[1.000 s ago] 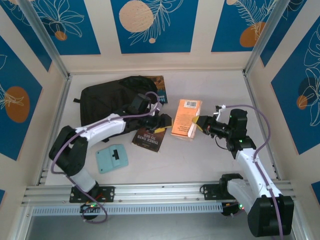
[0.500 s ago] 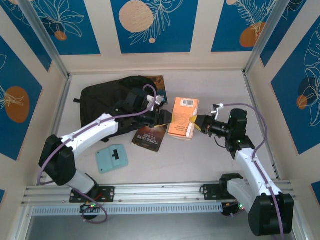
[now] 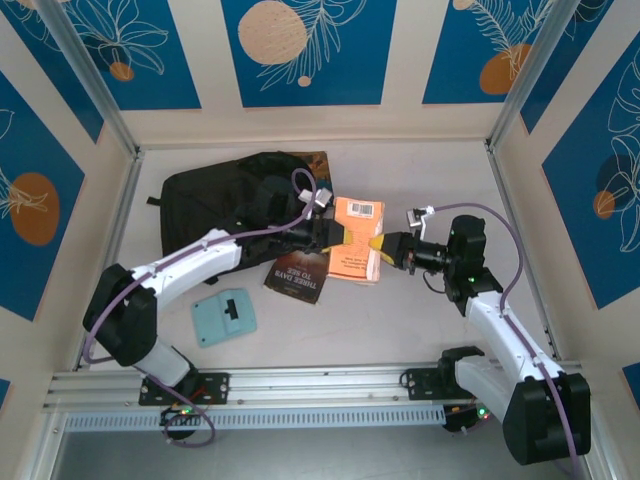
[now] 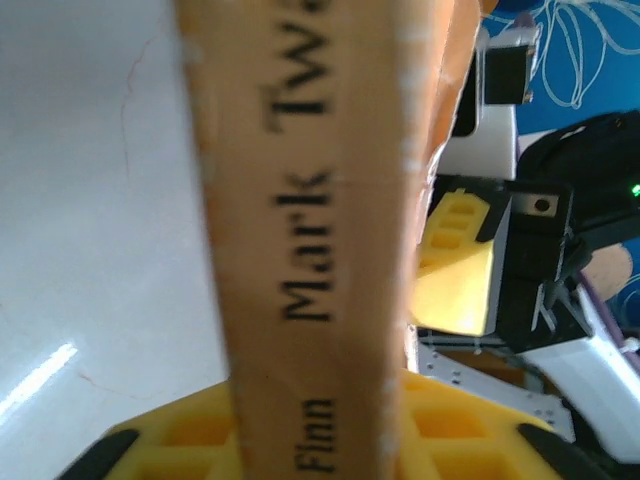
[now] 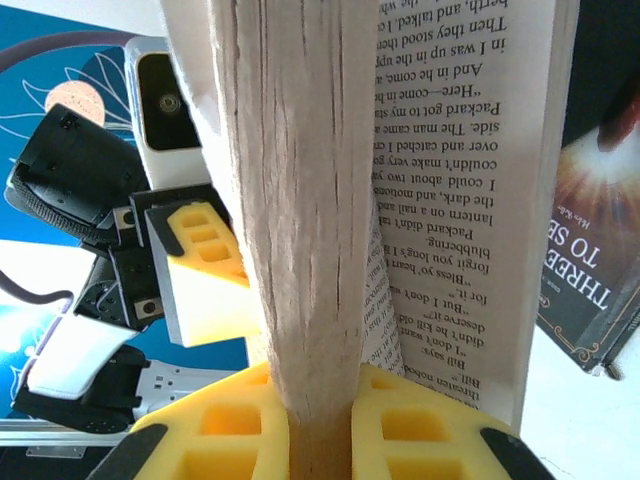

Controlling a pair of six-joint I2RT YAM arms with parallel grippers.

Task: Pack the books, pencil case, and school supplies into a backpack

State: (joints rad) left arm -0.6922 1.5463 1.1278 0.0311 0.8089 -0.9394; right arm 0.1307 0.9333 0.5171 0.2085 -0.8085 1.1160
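Top external view: the orange book (image 3: 355, 238) is held off the tabletop (image 3: 430, 180) near its centre, just right of the backpack (image 3: 215, 200). The left gripper (image 3: 341, 236) is clamped on the spine side. The right gripper (image 3: 381, 243) is clamped on the page edge. Both wrist views confirm these grips. The backpack lies toward the far left corner. A blue-and-orange book (image 3: 320, 166) shows at its far right side; whether it is inside cannot be told. The dark brown book (image 3: 297, 278) and the teal piece (image 3: 224, 317) lie unpacked toward the near edge. Judged progress: early, with most packing not yet done.
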